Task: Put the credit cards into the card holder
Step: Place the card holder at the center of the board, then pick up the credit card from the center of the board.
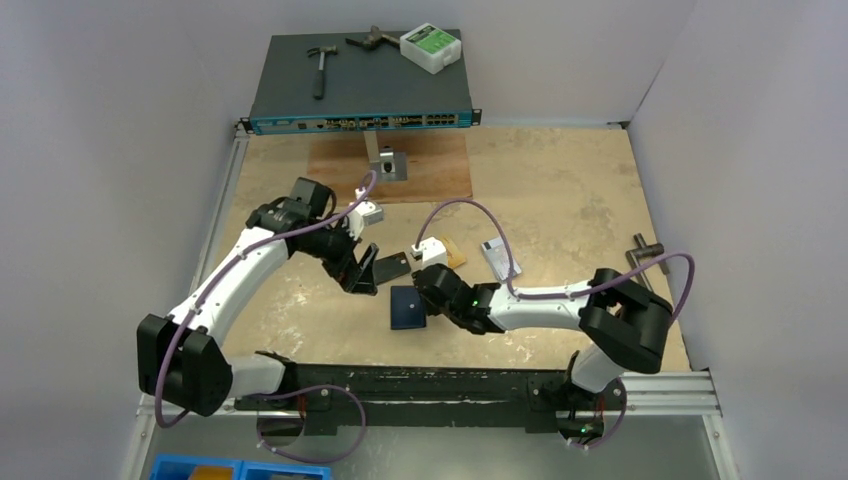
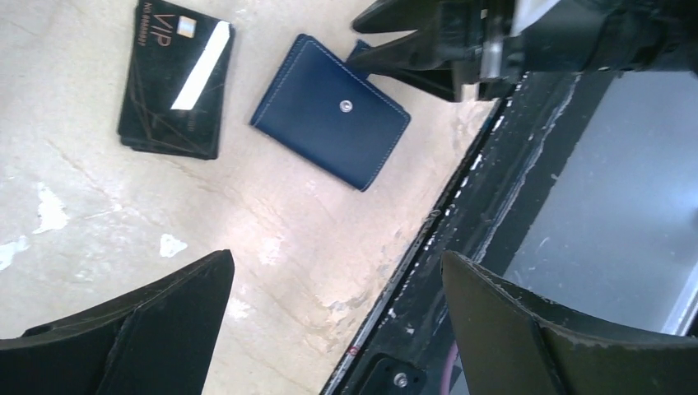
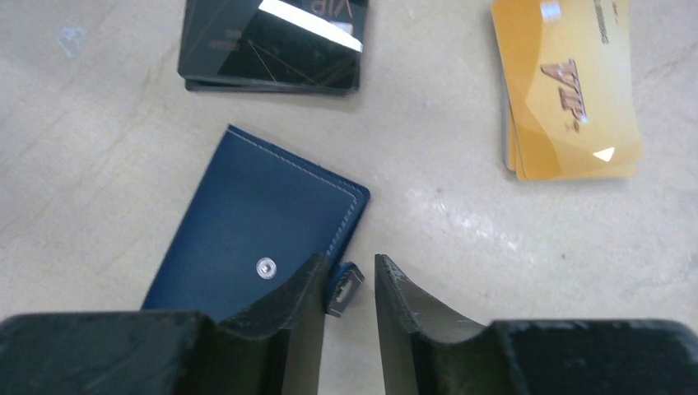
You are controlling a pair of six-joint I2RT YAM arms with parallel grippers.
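A small, dark navy-blue folding card holder [image 3: 255,222] lies shut and flat on the mottled beige table [image 1: 560,200], just ahead of the right arm's fingers [image 3: 350,262], its metal stud facing up. In the right wrist view its long axis runs diagonally from lower left to upper right. Its short snap tab [image 3: 346,290] juts from the middle of a long side straight into the narrow gap between those fingers. One finger rests against the tab; the pair does not have it pinched.

The left arm's fingers [image 2: 337,259] stand spread wide and hold nothing, hovering near a stack of glossy black rectangular cards [image 2: 173,78] just beyond the holder. The right arm is plainly the nearer of the two to the holder.

With the holder shut, its inside is hidden. All the cards in view lie outside it on the table: the black stack, a stack of orange-gold plastic cards [image 3: 572,86] off to the right, and a flat silver-grey printed card [image 1: 498,258] farther right again. Opening the holder by its tab looks to be the step in hand.
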